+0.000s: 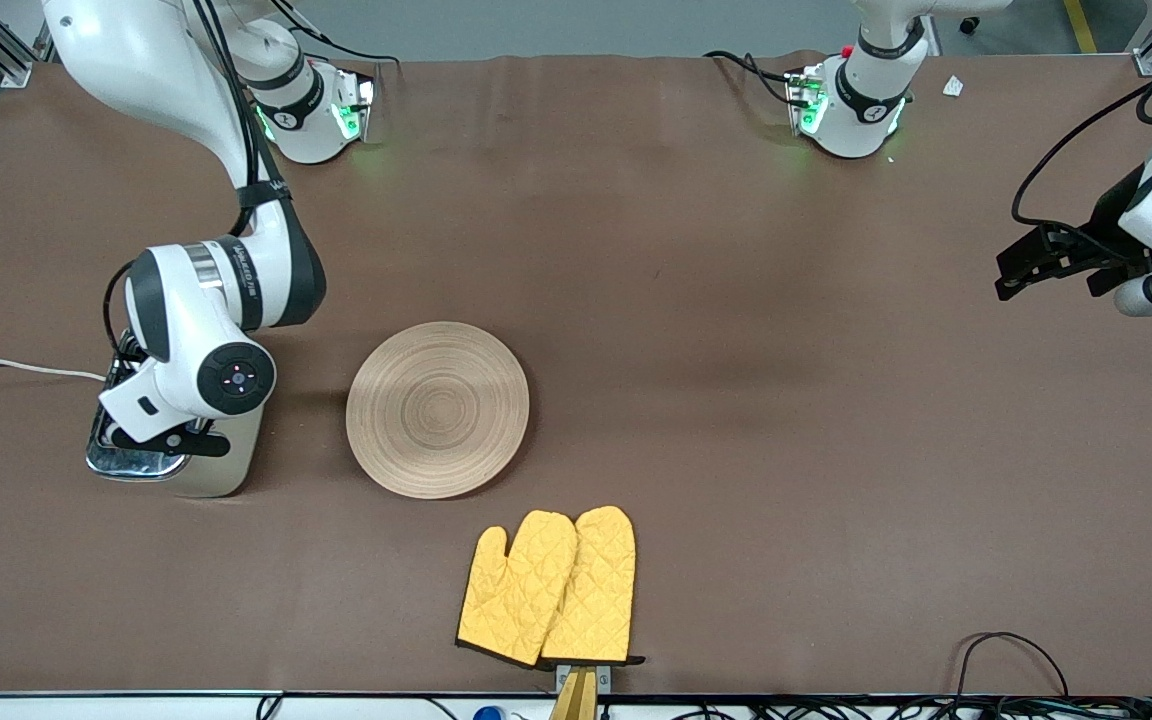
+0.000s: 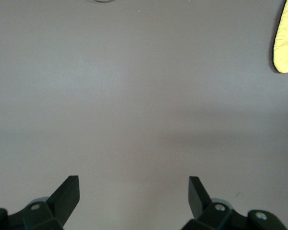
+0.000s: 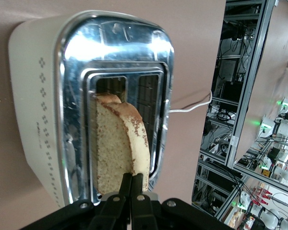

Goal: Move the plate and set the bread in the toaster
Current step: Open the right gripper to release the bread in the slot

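The toaster [image 3: 38, 105] stands at the right arm's end of the table, mostly hidden under the right arm in the front view [image 1: 226, 470]. The bread [image 3: 116, 143] stands upright in one slot, its upper part sticking out. My right gripper [image 3: 133, 176] is at a slant over the toaster with both fingers pressed together at the bread's top edge. In the front view its black hand [image 1: 164, 440] is mostly hidden under the white wrist. The empty wooden plate [image 1: 437, 408] lies beside the toaster, toward the table's middle. My left gripper [image 2: 134, 184] is open and empty, waiting in the air over bare table at the left arm's end [image 1: 1021, 265].
Two yellow oven mitts [image 1: 548, 588] lie nearer to the front camera than the plate, at the table's edge; one corner shows in the left wrist view [image 2: 287, 38]. The toaster's white cord [image 1: 16, 368] runs off the table's end.
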Robot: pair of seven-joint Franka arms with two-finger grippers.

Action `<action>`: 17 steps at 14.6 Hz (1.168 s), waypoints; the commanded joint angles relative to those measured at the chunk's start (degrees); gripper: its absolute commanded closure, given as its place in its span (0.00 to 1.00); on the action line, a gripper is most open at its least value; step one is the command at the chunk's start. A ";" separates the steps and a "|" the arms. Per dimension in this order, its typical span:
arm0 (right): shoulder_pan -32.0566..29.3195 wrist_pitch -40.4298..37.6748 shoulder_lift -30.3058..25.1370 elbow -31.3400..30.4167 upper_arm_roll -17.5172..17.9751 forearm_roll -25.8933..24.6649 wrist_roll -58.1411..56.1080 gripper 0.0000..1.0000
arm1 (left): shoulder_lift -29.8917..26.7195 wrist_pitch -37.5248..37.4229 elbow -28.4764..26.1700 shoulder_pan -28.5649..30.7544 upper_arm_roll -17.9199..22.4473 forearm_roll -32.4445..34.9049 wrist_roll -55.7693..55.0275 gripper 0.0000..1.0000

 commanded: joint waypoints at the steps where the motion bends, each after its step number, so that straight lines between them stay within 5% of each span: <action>1: -0.95 1.32 -0.12 -1.08 0.84 1.65 0.56 0.80 | -0.21 0.63 -0.14 -0.13 -0.11 0.30 -0.83 0.00; 3: -1.04 1.49 -0.12 -0.56 0.75 3.41 0.38 0.35 | -0.30 0.55 -0.14 -0.22 -0.11 0.30 -0.83 0.00; 4: -1.99 1.58 -0.12 0.23 0.84 4.02 -0.23 0.22 | -0.30 0.55 -0.14 -0.22 -0.11 0.30 -0.83 0.00; 7: -3.41 1.50 -0.29 3.13 0.75 9.37 -3.03 0.05 | -0.30 0.55 -0.14 -0.22 -0.11 0.39 -0.65 0.00; 17: -4.29 -6.33 -3.62 17.46 0.49 30.12 -5.07 0.00 | -0.21 0.46 -0.05 -0.22 -0.02 0.48 0.05 0.00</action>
